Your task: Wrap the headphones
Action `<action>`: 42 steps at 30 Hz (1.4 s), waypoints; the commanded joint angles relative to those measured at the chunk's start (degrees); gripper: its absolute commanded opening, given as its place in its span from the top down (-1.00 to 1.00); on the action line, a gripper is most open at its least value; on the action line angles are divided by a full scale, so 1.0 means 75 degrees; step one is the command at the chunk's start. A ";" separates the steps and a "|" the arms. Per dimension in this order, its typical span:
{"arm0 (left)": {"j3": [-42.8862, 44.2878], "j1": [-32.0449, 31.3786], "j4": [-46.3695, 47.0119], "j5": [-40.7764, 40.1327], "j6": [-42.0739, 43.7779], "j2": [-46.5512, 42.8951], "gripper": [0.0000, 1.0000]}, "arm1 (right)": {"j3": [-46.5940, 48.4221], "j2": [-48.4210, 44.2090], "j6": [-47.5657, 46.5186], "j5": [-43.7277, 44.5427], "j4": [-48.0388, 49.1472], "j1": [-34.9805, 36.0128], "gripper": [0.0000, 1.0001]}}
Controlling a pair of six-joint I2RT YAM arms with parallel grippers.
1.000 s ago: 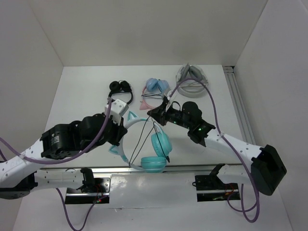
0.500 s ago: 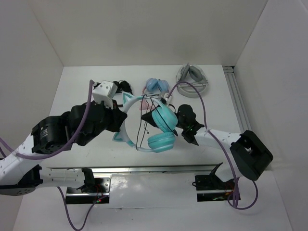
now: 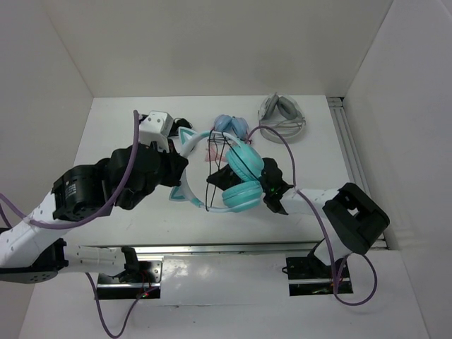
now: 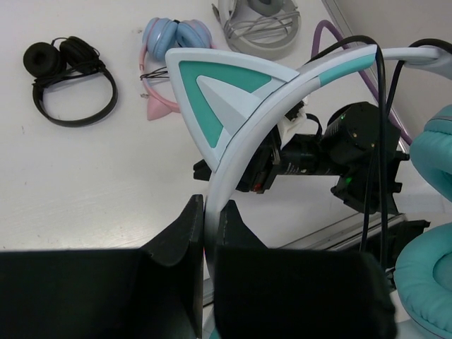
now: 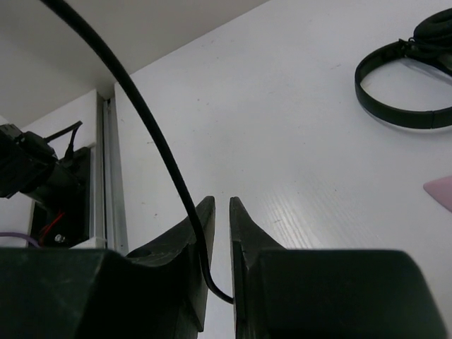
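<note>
The teal headphones (image 3: 244, 164) hang above the table, both ear cups to the right of their pale headband (image 3: 185, 164) with two teal cat ears. My left gripper (image 3: 176, 166) is shut on the headband; in the left wrist view its jaws (image 4: 210, 212) clamp the band just below a cat ear (image 4: 219, 92). The thin black cable (image 3: 210, 169) loops across the band. My right gripper (image 3: 220, 176) sits low under the ear cups, partly hidden. In the right wrist view it (image 5: 220, 208) is slightly open at the cable (image 5: 148, 127), which runs up to the left.
A black pair of headphones (image 3: 176, 126), a pink-banded light-blue pair (image 3: 229, 127) and a grey pair (image 3: 281, 113) lie along the back of the table. Metal rails run along the near edge (image 3: 226, 248) and right side (image 3: 349, 148). White walls enclose the table.
My left arm has lifted the headphones and carried them back. My right gripper has moved left under the ear cups, its jaws now slightly open.
</note>
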 commanded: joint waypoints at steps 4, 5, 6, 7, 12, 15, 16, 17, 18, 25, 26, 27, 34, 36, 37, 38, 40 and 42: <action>0.0552 -0.0034 0.0637 -0.0637 -0.0438 -0.0185 1.00 | -0.0249 0.0209 -0.0040 -0.0096 0.0849 -0.0116 0.57; 0.0621 -0.0034 0.0637 -0.0637 -0.0438 -0.0185 1.00 | -0.0319 0.0279 -0.0040 -0.0096 0.0919 -0.0116 0.57; 0.0622 -0.0034 0.0637 -0.0637 -0.0438 -0.0254 1.00 | -0.0320 0.0349 -0.0040 -0.0096 0.0920 -0.0116 0.57; 0.0622 -0.0034 0.0637 -0.0718 -0.0438 -0.0255 1.00 | -0.0320 0.0350 -0.0040 -0.0096 0.0920 -0.0116 0.57; 0.0856 -0.0034 0.0637 -0.0637 -0.0520 -0.0255 1.00 | -0.0390 0.0818 -0.0040 -0.0166 0.1165 -0.0198 0.57; 0.0938 -0.0034 0.0637 -0.0637 -0.0427 -0.0173 1.00 | -0.0390 0.1006 0.0030 -0.0260 0.1329 -0.0198 0.57; 0.0939 -0.0034 0.0637 -0.0637 -0.0427 -0.0173 1.00 | -0.0483 0.1076 0.0111 -0.0260 0.1399 -0.0198 0.57; 0.0939 -0.0034 0.0637 -0.0637 -0.0427 -0.0173 1.00 | -0.0484 0.1076 0.0112 -0.0260 0.1563 -0.0198 0.57; 0.0939 -0.0034 0.0637 -0.0637 -0.0427 -0.0173 1.00 | -0.0565 0.1076 0.0182 -0.0260 0.1564 -0.0198 0.59; 0.0787 -0.0034 0.0497 -0.0987 -0.0497 -0.0173 1.00 | -0.0706 0.0713 0.0182 -0.0189 0.1366 -0.0198 0.95; 0.0786 -0.0034 0.0496 -0.1069 -0.0601 -0.0254 1.00 | -0.0811 0.0597 0.0101 -0.0189 0.1365 -0.0198 0.98; 0.0786 -0.0034 0.0404 -0.1175 -0.0672 -0.0255 1.00 | -0.0882 0.0422 0.0100 -0.0189 0.1365 -0.0198 0.98; -0.0149 -0.0034 0.0239 -0.2568 -0.1771 -0.0419 1.00 | -0.1619 -0.1066 -0.0144 0.1355 0.0463 0.0934 0.98; -0.0396 -0.0034 0.0168 -0.2757 -0.2148 -0.0606 1.00 | -0.1866 -0.1453 -0.0309 0.1754 0.0218 0.1381 0.98; -0.0641 -0.0034 0.0168 -0.2908 -0.2323 -0.0769 1.00 | -0.1948 -0.1815 -0.0484 0.2081 0.0031 0.1813 0.98; -0.0736 -0.0034 0.0168 -0.2991 -0.2557 -0.0771 1.00 | -0.2030 -0.1992 -0.0486 0.2235 -0.0157 0.2026 0.98; -0.0900 -0.0034 0.0168 -0.3132 -0.2746 -0.0876 1.00 | -0.2031 -0.2425 -0.0603 0.2575 -0.0626 0.2448 0.98; -0.0901 -0.0034 0.0168 -0.3319 -0.2911 -0.0876 1.00 | -0.2031 -0.2603 -0.0813 0.3102 -0.0942 0.3069 0.96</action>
